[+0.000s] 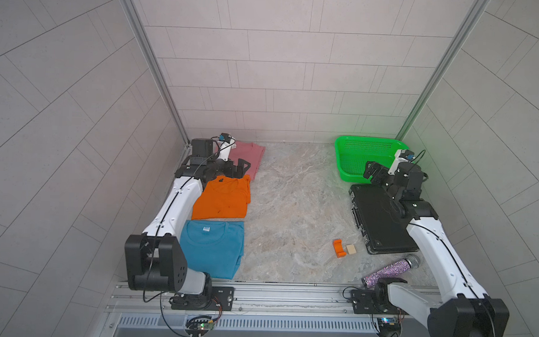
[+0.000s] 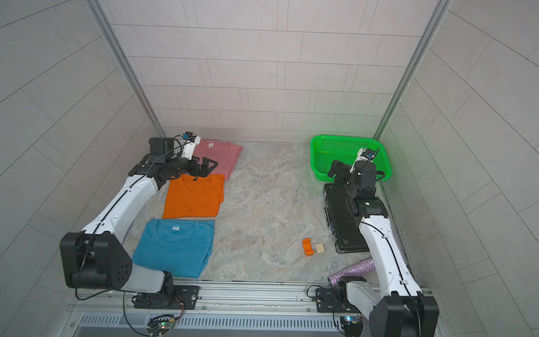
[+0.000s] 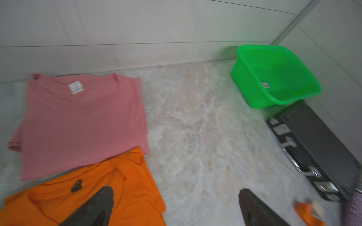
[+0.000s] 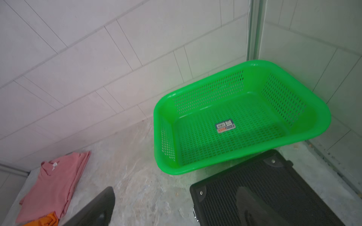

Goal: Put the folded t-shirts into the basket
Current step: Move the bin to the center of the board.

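Observation:
Three folded t-shirts lie in a row along the left side: pink (image 1: 251, 156) at the back, orange (image 1: 222, 198) in the middle, blue (image 1: 211, 250) nearest the front. My left gripper (image 1: 242, 168) hovers open where pink meets orange. In the left wrist view the left gripper (image 3: 175, 192) has one finger over the orange t-shirt (image 3: 121, 185) and the other over bare table. The green basket (image 1: 351, 159) stands empty in the back right corner. My right gripper (image 1: 371, 172) hangs open and empty just in front of the basket (image 4: 156, 121).
A flat black case (image 1: 380, 216) lies under the right arm, touching the basket's front. A small orange block (image 1: 339, 248), a tan block (image 1: 351, 249) and a glittery microphone (image 1: 391, 269) sit near the front right. Tiled walls close in the back and sides.

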You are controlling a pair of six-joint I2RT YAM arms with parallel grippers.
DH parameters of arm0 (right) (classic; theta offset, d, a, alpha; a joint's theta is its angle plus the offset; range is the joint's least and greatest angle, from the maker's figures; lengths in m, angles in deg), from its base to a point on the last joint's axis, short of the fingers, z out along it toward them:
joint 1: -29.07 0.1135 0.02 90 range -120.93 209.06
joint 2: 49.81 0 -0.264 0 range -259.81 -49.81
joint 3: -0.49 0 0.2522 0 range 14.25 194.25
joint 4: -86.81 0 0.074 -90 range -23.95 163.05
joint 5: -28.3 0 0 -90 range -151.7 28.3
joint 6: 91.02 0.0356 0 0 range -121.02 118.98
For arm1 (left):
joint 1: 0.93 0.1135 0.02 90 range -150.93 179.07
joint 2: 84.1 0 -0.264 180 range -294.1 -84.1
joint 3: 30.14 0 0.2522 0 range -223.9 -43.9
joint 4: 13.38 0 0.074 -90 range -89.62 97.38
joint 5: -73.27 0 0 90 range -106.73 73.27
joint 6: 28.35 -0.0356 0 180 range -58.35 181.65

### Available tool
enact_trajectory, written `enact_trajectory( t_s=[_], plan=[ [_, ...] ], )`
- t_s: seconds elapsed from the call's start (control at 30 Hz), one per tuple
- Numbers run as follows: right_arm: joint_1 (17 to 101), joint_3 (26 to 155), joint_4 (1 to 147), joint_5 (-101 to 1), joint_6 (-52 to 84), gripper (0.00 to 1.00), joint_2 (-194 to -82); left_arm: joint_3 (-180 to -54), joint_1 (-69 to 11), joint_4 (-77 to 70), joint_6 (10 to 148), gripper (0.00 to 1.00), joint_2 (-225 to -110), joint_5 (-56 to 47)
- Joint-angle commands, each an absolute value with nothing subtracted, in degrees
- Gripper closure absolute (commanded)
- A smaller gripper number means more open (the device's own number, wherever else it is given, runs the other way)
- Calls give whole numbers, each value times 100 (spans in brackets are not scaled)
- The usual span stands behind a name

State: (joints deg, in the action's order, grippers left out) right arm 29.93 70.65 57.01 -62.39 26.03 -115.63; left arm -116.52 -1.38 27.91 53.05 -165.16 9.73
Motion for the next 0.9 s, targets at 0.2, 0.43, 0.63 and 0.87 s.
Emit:
enact_trajectory(
  t_s=[0.2,0.43,0.63,0.87],
  plan=[
    [3618,9050,4458,-5732,1951,21,-13877,-11297,-145,4685,4469,0,-16006,1850],
    [3672,10806,3861,-6006,1664,26,-15621,-11092,-145,4611,4493,0,-16113,1837],
    [3770,12212,3161,-6179,1473,49,-17028,-11078,-151,4536,4544,0,-16258,1685],
    [3870,13303,2530,-7100,1020,59,-18056,-11035,-145,4471,4697,0,-16412,1297]
  ],
)
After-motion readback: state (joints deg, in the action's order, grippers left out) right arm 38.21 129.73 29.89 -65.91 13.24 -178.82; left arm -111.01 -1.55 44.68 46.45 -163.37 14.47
